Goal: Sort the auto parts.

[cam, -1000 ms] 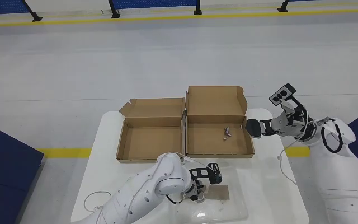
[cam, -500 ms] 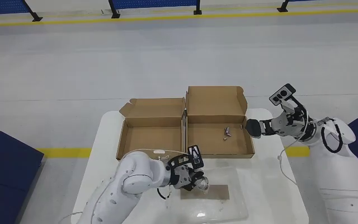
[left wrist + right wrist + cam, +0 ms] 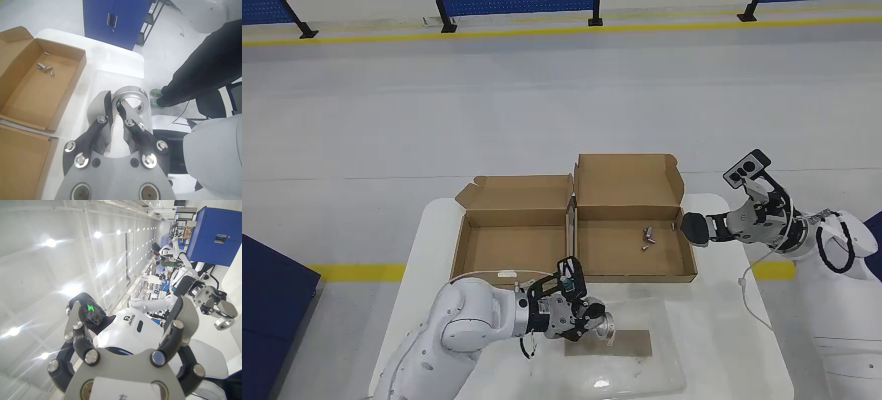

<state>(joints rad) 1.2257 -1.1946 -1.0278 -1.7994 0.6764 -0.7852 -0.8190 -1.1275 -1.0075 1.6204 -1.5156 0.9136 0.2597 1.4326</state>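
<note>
Small parts (image 3: 648,238) too tiny to identify, ring (image 3: 132,91) partly behind left claw (image 3: 114,103)

Place: was a robot lab in an industrial hall.
Floor: pale and wide, a yellow line (image 3: 542,31) at 12 o'clock of the table (image 3: 722,330).
Ceiling: high, with lights (image 3: 51,242) in rows.
Gear: a blue cabinet (image 3: 215,222), another white robot (image 3: 166,252).

White table (image 3: 722,330), rounded corners. Far side: two open cardboard boxes side by side, walls touching: left box (image 3: 507,255) and right box (image 3: 612,260). Near side, right of centre: clear plastic tray (image 3: 667,365). Right edge: thin white cable (image 3: 747,297).
</note>
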